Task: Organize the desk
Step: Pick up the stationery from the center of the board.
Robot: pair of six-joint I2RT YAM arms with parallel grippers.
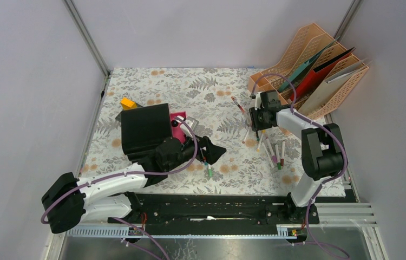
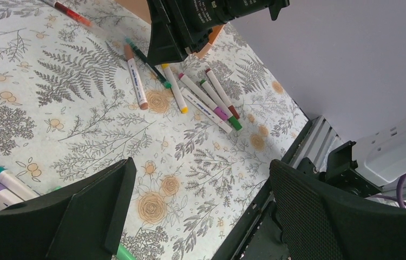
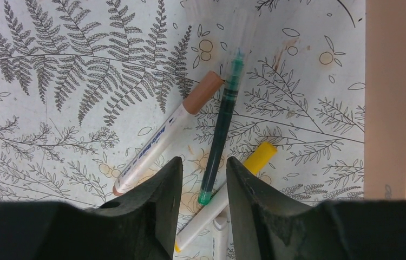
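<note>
- We see the desk [image 1: 211,89] filling the middle of the top view, with markers [image 2: 203,97] scattered on its leafy cloth.
- Our left gripper [image 2: 201,165] hangs above it, fingers spread wide and holding nothing.
- Our right gripper [image 3: 203,162] has its fingers narrowly apart, straddling the lower end of the green pen [image 3: 220,124], with a gap on each side.

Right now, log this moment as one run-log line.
left gripper: open, empty, above desk | right gripper: open, fingers either side of green pen lying on desk | markers: loose on desk
</note>
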